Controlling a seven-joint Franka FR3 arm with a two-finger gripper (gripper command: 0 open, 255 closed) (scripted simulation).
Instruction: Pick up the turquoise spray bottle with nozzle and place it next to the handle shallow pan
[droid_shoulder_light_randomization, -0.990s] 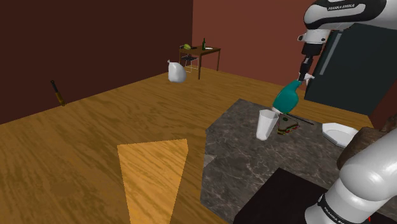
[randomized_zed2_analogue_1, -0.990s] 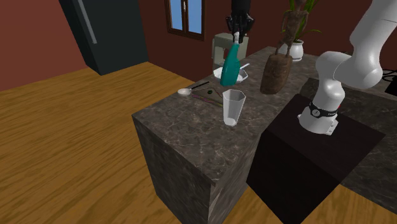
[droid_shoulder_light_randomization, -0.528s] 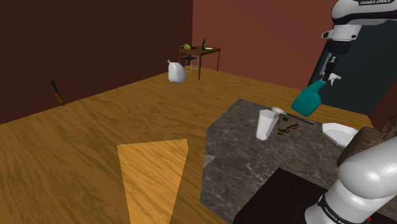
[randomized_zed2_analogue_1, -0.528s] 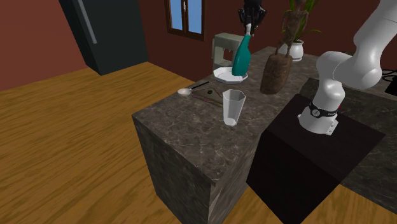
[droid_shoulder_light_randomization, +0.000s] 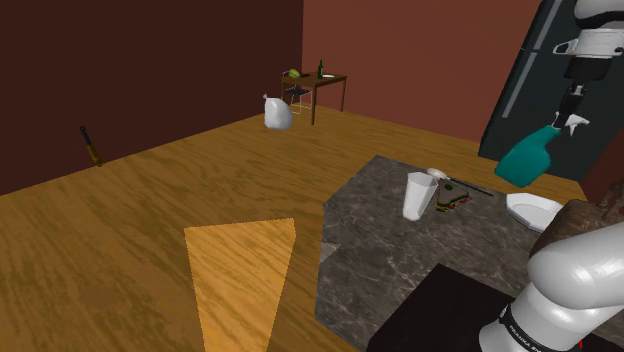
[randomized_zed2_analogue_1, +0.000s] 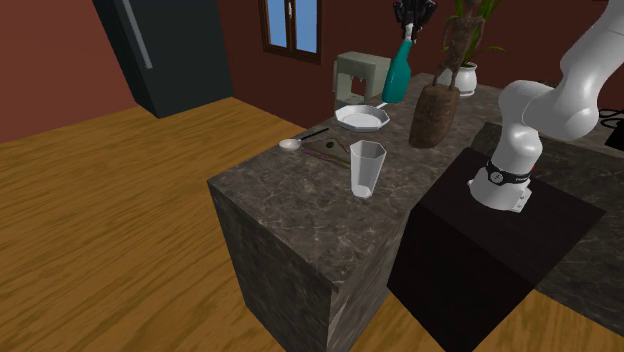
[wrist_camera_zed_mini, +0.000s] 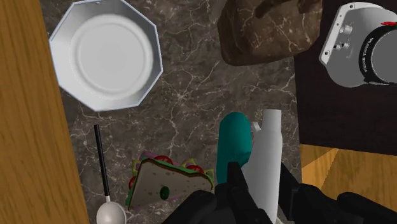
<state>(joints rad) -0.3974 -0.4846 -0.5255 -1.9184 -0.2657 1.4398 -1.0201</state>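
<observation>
The turquoise spray bottle (droid_shoulder_light_randomization: 525, 161) hangs in the air, tilted, with my gripper (droid_shoulder_light_randomization: 572, 112) shut on its white nozzle end. In the second exterior view the bottle (randomized_zed2_analogue_1: 398, 73) hangs under the gripper (randomized_zed2_analogue_1: 407, 34), high above the counter. The white shallow pan (droid_shoulder_light_randomization: 530, 211) lies on the dark marble counter below and a little farther than the bottle; the pan (randomized_zed2_analogue_1: 362, 119) has a short handle. In the wrist view the fingers (wrist_camera_zed_mini: 236, 185) clasp the bottle (wrist_camera_zed_mini: 231, 147), and the pan (wrist_camera_zed_mini: 105, 54) lies farther out on the counter.
A clear glass (randomized_zed2_analogue_1: 367, 167) stands mid-counter, with a sandwich (wrist_camera_zed_mini: 167, 185) and a spoon (randomized_zed2_analogue_1: 290, 144) beside it. A tall brown object (randomized_zed2_analogue_1: 432, 115) stands close to the pan. A potted plant (randomized_zed2_analogue_1: 465, 74) sits behind. The black stand (randomized_zed2_analogue_1: 500, 250) adjoins the counter.
The gripper has carried the bottle up and toward the shoulder view's right, from above the glass and sandwich to short of the pan. The grip stayed shut.
</observation>
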